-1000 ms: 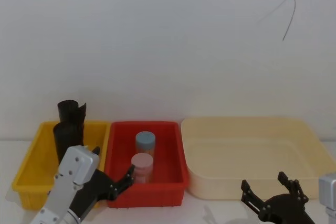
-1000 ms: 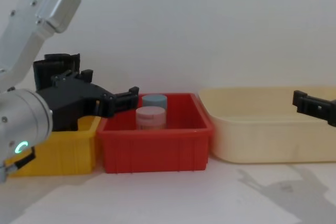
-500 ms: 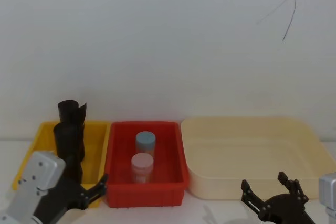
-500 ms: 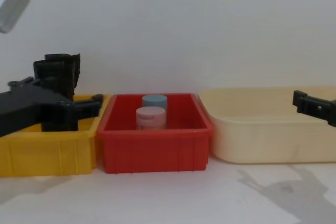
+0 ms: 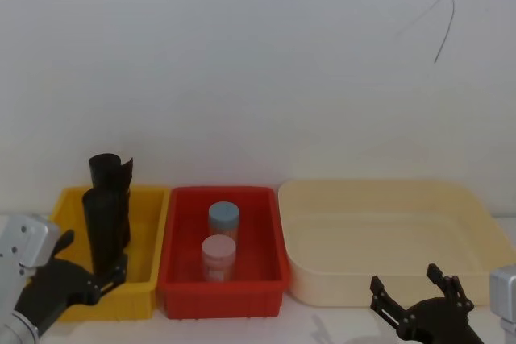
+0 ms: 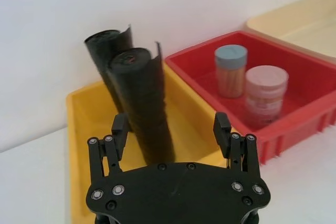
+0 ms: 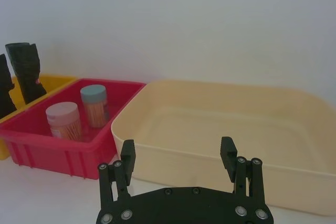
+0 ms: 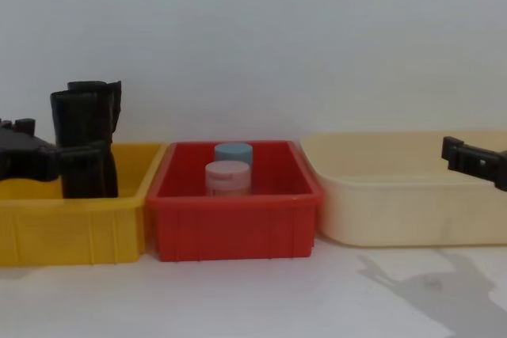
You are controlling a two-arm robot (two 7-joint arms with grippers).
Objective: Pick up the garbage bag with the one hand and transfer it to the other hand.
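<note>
Black garbage bag (image 6: 147, 109), seemingly between left fingers (image 6: 119, 128)

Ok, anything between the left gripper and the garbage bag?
Nothing. In the left wrist view only bare yellow bin floor separates the open left gripper from the garbage bag.

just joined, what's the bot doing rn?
The left gripper, open, is at the yellow bin, lined up on the nearer garbage bag standing in it; nothing is gripped yet. The right gripper hangs open in front of the beige tub, idle. No handover yet.
</note>
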